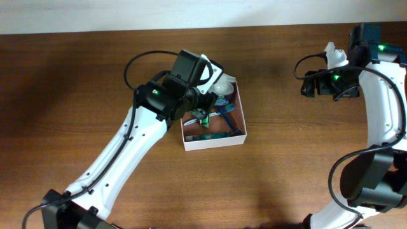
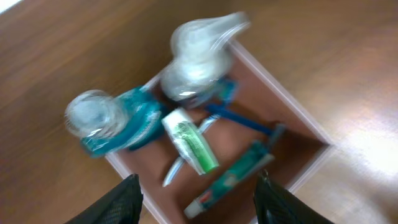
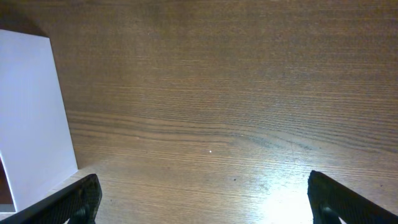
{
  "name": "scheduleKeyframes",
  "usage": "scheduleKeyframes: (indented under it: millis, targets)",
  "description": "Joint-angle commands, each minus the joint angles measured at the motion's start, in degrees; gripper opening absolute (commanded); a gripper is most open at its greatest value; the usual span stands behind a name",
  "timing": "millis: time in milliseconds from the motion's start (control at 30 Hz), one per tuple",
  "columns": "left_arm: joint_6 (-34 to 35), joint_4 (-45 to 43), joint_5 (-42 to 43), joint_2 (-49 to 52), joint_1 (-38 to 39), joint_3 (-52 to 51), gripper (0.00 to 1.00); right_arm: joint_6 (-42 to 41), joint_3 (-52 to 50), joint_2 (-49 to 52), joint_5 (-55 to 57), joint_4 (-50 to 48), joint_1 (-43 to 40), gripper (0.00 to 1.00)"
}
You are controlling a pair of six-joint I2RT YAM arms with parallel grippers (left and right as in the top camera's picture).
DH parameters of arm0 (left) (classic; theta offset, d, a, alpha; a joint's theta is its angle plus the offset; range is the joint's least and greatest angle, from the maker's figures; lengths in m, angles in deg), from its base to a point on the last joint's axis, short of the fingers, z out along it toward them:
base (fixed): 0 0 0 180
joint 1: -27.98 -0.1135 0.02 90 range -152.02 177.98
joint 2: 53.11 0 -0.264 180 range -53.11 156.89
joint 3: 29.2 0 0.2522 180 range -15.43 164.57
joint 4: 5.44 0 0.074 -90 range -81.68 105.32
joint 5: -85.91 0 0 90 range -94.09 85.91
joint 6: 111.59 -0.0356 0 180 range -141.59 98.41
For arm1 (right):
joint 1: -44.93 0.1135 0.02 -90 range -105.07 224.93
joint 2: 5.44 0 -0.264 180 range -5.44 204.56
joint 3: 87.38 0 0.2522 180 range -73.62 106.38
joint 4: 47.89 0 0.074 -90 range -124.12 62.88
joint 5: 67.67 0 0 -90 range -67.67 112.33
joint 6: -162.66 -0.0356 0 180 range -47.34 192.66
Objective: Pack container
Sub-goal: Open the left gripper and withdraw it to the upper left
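- The left arm (image 1: 121, 152) reaches diagonally up from the lower left of the overhead view
- The left gripper (image 1: 202, 105) hangs over the container's upper-left part; in the wrist view its fingers (image 2: 127, 199) are partly open, with nothing held between them
- The container (image 1: 213, 142) sits on the brown surface (image 1: 286, 172) just left of the middle, slightly turned, with white walls and a reddish-brown floor
- A clear bottle with a teal label (image 2: 134, 118) lies at one container edge; blur hides whether it rests on the wall
- A second clear bottle (image 2: 193, 62) lies at the far corner, also blurred
- A small green-white packet (image 2: 189, 140) lies near the middle of the floor
- A blue razor (image 2: 245, 121) lies slanted just beyond the packet
- A teal tube (image 2: 230, 177) lies along the near wall
- The right gripper (image 1: 311, 84) is well apart from the container at the far right, above bare wood; its fingers (image 3: 81, 199) stand wide and hold nothing
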Motion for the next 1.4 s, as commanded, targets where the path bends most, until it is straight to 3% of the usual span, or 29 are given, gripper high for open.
scheduleKeyframes:
  millis: [0, 200, 267, 400, 600, 1367]
  targets:
    - [7.28, 0.90, -13.97, -0.20, -1.92, 0.79, 0.59, -0.31, 0.63, -1.22, 0.28, 0.02, -0.33, 0.98]
    - [20.35, 2.89, -15.15, -1.38, -10.43, 0.76, 0.61, -0.31, 0.63, -1.22, 0.31, 0.00, -0.33, 0.98]
    - [23.28, 2.89, -15.06, -1.36, -13.81, 0.76, 0.80, -0.31, 0.63, -1.22, 0.31, 0.02, -0.33, 0.98]
    - [23.69, 2.97, -15.04, -1.31, -18.91, 0.76, 0.99, -0.31, 0.63, -1.22, 0.31, 0.02, -0.33, 0.98]
    - [23.65, 3.08, -15.04, -1.31, -22.91, 0.76, 0.99, -0.31, 0.63, -1.22, 0.31, 0.00, -0.33, 0.98]
    - [23.65, 3.08, -15.04, -1.31, -22.99, 0.76, 0.99, -0.31, 0.63, -1.22, 0.31, 0.02, -0.33, 0.98]
